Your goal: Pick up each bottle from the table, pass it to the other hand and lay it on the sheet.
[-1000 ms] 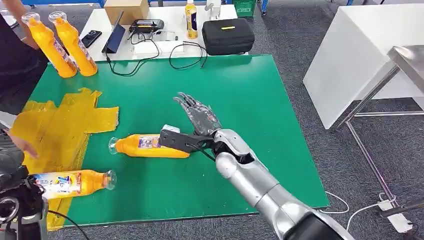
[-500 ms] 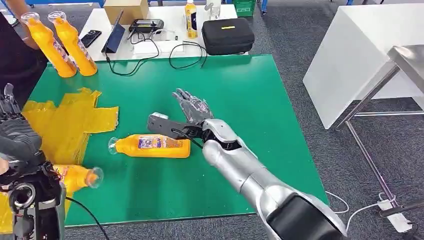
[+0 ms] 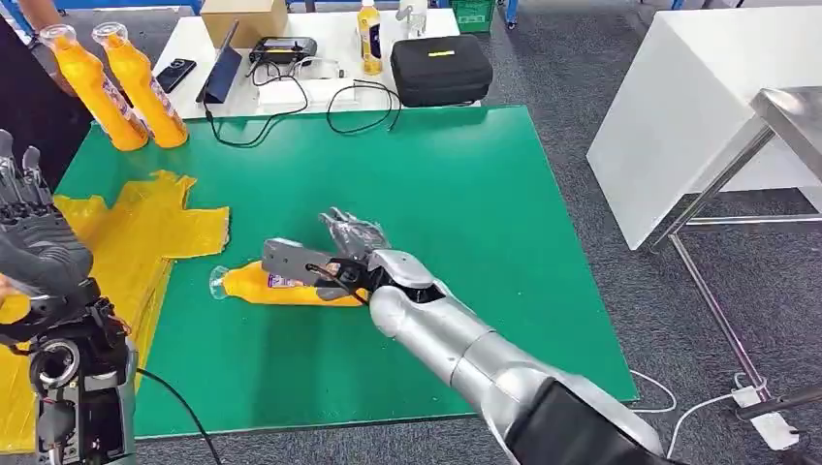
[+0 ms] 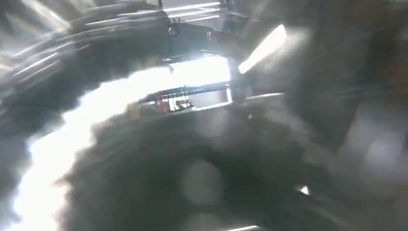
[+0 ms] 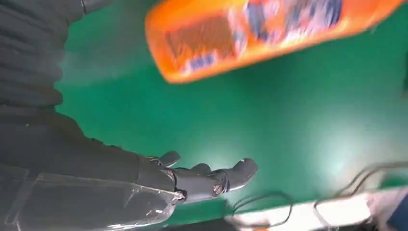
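Observation:
An orange bottle [image 3: 254, 284] lies on its side on the green mat [image 3: 465, 194], cap toward the yellow sheet [image 3: 145, 237]. My right hand [image 3: 334, 247] hovers at its base with fingers spread and the thumb over the bottle's body, holding nothing. In the right wrist view the bottle [image 5: 269, 33] is blurred and apart from the fingertips [image 5: 240, 171]. My left hand [image 3: 34, 247] is raised at the left edge over the sheet, fingers stretched upward. A small orange patch [image 3: 8, 308] shows beside it. The left wrist view is a blur.
Two more orange bottles [image 3: 92, 92] [image 3: 143, 87] stand upright at the mat's back left corner, by a person in dark clothes [image 3: 24, 107]. The white table behind holds a black case [image 3: 441, 68], cables, a tablet and a small bottle [image 3: 369, 34].
My right hand has slid left until its thumb is over the lying bottle. My left arm has risen, fingers up, and the bottle that lay by the sheet's front edge is gone from there.

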`<state>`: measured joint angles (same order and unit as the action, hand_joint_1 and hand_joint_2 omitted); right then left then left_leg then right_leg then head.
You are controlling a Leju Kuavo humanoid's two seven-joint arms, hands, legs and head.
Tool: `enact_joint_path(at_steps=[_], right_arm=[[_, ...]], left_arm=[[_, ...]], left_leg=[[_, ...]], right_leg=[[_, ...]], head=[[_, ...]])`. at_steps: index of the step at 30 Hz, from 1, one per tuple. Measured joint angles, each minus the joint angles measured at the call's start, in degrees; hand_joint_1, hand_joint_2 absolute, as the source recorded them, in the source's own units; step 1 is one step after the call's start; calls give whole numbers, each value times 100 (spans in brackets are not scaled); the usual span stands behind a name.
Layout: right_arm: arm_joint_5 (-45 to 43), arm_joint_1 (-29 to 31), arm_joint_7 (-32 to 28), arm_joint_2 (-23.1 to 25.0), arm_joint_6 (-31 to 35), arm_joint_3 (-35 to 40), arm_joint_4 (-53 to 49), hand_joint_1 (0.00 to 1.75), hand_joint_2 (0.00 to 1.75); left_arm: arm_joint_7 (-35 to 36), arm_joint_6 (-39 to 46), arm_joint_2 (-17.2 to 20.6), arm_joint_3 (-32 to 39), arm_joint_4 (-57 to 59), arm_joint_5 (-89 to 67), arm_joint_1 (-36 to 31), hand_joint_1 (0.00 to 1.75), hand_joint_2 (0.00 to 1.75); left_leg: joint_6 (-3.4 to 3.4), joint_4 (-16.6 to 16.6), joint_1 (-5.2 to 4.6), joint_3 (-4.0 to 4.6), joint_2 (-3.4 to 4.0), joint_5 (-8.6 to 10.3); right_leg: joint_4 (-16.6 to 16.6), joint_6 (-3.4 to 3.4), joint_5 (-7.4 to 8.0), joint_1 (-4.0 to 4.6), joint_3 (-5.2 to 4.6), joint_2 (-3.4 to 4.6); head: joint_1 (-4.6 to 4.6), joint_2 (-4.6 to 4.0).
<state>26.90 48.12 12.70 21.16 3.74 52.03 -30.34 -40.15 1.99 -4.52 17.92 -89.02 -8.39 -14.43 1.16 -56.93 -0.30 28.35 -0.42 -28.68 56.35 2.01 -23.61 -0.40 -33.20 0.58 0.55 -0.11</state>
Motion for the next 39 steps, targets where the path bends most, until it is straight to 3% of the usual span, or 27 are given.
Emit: enact_joint_path(at_steps=[12, 39], right_arm=[[-566, 203, 271, -2, 68, 1081, 55, 0, 175], [-424, 392, 852, -24, 302, 1868, 271, 0, 175]], left_arm=[[0, -144, 92, -39, 245, 140, -173, 0, 0], [0, -395, 264, 94, 437, 319, -215, 0, 0]], left_leg=[[0, 0, -2, 1, -2, 0], [-1, 0, 0, 2, -3, 0]], right_leg=[[-1, 0, 0, -1, 1, 1], [1, 0, 0, -1, 1, 1]], head=[[0, 0], [0, 2]])
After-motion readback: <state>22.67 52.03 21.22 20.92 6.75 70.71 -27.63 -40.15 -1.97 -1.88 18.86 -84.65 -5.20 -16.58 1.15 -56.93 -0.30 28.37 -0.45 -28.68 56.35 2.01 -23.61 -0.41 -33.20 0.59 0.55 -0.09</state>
